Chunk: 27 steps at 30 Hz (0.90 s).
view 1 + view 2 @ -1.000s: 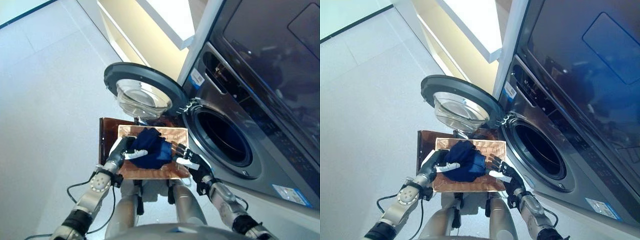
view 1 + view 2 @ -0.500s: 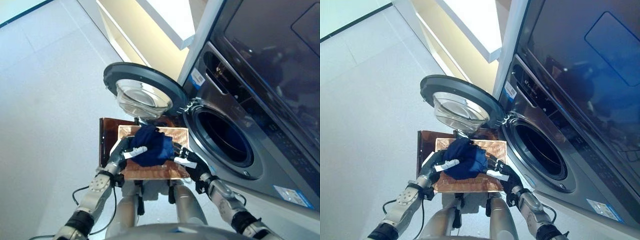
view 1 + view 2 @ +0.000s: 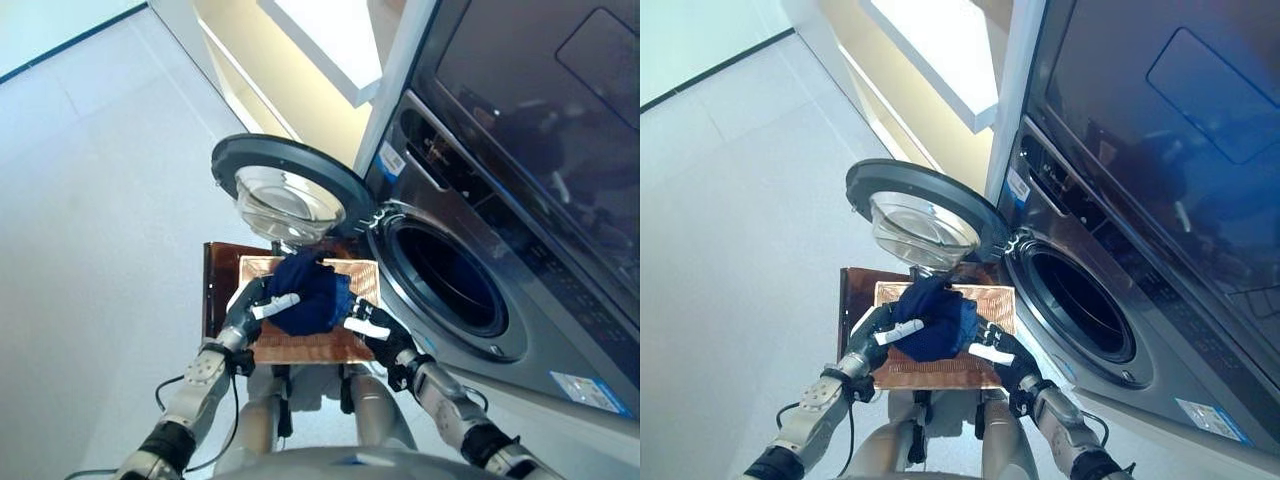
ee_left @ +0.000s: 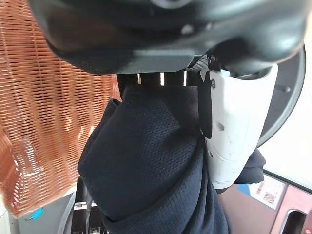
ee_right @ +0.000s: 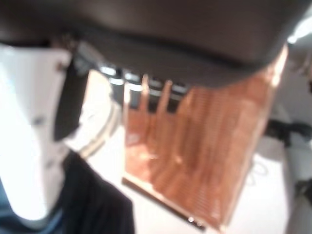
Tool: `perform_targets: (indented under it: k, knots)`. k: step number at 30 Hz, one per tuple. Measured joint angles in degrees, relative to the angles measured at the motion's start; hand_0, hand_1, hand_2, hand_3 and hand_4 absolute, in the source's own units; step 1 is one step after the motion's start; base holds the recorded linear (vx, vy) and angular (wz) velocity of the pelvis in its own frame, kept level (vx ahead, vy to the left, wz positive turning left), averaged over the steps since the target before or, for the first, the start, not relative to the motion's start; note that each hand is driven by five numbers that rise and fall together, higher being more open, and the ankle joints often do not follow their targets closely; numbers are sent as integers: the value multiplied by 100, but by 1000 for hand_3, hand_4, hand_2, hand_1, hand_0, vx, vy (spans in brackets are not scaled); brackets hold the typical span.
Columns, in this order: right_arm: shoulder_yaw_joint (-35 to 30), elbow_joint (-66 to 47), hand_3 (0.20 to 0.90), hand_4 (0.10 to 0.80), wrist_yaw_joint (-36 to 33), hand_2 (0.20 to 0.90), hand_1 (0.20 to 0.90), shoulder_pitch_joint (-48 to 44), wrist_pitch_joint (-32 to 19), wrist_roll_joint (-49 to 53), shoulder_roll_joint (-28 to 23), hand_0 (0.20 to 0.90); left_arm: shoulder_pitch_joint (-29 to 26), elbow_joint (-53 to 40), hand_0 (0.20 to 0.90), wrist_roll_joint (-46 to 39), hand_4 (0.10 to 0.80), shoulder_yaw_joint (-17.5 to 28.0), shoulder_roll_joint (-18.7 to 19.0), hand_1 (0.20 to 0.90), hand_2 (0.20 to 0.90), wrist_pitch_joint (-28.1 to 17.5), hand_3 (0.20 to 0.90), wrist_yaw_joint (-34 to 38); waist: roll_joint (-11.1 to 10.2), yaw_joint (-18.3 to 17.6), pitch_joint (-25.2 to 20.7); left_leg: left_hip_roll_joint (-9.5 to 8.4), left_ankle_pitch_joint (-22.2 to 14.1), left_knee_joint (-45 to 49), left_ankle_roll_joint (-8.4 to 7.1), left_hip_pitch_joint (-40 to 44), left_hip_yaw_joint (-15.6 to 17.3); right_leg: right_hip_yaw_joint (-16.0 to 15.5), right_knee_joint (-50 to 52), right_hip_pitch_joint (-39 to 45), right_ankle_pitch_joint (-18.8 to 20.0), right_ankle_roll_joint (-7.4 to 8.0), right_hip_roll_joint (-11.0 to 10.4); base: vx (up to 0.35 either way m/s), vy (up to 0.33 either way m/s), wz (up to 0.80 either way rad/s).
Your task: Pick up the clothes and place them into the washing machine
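A bundled dark-blue mesh garment (image 3: 309, 293) hung above a woven copper-brown basket (image 3: 300, 344). The left hand (image 3: 252, 303) held it, fingers curled into the cloth, and the right hand was open next to it, beside the washing machine (image 3: 470, 250) and its round open door (image 3: 287, 186).

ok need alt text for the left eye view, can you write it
The robot's left hand holds a bundled dark blue garment over a woven wicker basket, the right hand open beside it. To their right stands a front-loading washing machine, its round door swung open and its drum empty.
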Motion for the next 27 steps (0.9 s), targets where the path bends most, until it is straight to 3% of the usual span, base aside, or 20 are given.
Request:
perform_targets:
  k: [27]
  knots:
    - [421,-459,900,800,-3,900,900,148,12,119,206,900,292,49,200,0,300,11,-97,200,200,-28,200,141,-139,1,-455,50,35,-324,-6,480,-3,-28,-393,513,8,40,78,20,0,0]
